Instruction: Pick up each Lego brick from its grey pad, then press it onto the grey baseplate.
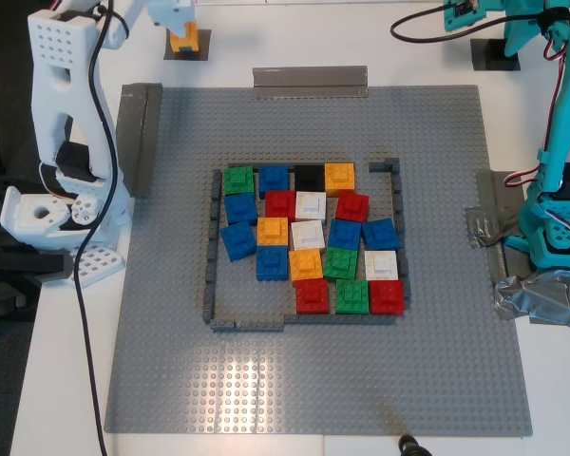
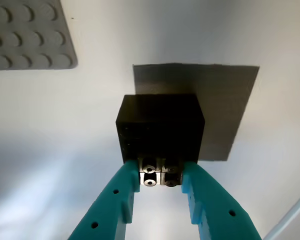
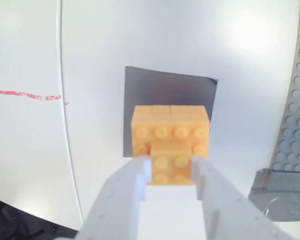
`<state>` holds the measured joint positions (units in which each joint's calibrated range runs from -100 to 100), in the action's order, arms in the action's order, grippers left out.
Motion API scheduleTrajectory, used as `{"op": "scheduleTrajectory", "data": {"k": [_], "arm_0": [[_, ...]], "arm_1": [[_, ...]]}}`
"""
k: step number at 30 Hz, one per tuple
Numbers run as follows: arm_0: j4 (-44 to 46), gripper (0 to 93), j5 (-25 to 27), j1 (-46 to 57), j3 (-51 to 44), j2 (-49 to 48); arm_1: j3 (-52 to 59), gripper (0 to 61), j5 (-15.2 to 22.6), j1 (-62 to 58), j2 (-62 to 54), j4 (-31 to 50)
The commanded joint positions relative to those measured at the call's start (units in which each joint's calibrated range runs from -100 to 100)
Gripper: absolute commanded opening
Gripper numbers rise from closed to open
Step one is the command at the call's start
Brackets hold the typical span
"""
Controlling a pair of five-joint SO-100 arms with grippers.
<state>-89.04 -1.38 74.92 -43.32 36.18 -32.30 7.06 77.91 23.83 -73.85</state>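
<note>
My first gripper (image 2: 160,172), with teal fingers, is shut on the near side of the black Lego brick (image 2: 160,127), which is over a grey pad (image 2: 225,110). In the exterior view that pad (image 1: 494,54) lies at the top right, and the black brick is out of view there. My second gripper (image 3: 172,167), with white fingers, is shut on the orange Lego brick (image 3: 170,130) over the other grey pad (image 3: 165,85). This orange brick (image 1: 183,38) and its pad (image 1: 198,49) are at the exterior view's top left. The grey baseplate (image 1: 313,380) fills the middle.
Inside the dark-grey brick frame (image 1: 212,256) sit several red, blue, green, white, orange and black bricks. The white arm's base (image 1: 57,218) stands at the exterior view's left, and the teal arm's base (image 1: 556,237) at its right on crumpled grey tape (image 1: 541,299). Grey tape strips (image 1: 311,81) edge the plate.
</note>
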Motion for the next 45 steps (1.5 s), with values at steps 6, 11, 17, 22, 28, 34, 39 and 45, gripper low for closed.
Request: {"op": "scheduleTrajectory", "data": {"k": [6,11,17,22,28,34,39,45], "arm_0": [[-11.0,0.0,4.4,-7.9,-1.3,-16.7],[-11.0,0.0,6.7,-13.5,6.2,-28.9],[-11.0,0.0,10.5,-19.9,25.8,-42.4],[-11.0,0.0,13.2,-26.3,41.4,-48.8],[-9.1,0.0,13.8,-33.9,50.4,-53.9],[-3.7,0.0,12.5,-39.9,54.7,-55.3],[-1.8,0.0,12.1,-44.8,57.7,-55.0],[-0.3,0.0,10.8,-48.3,57.9,-54.5]], "arm_1": [[4.2,0.2,-3.8,-4.5,-23.1,-5.4],[14.1,0.2,-4.8,-8.1,-33.4,-6.8],[20.9,0.2,-6.9,-15.4,-42.2,-13.6],[30.3,0.2,-8.7,-22.9,-49.8,-15.7],[40.1,0.2,-11.5,-34.9,-60.1,-17.2],[50.0,0.2,-10.2,-50.0,-70.8,-17.8],[55.7,0.2,-6.5,-62.1,-75.3,-17.9],[60.6,0.2,-3.2,-75.0,-78.3,-16.8]]}}
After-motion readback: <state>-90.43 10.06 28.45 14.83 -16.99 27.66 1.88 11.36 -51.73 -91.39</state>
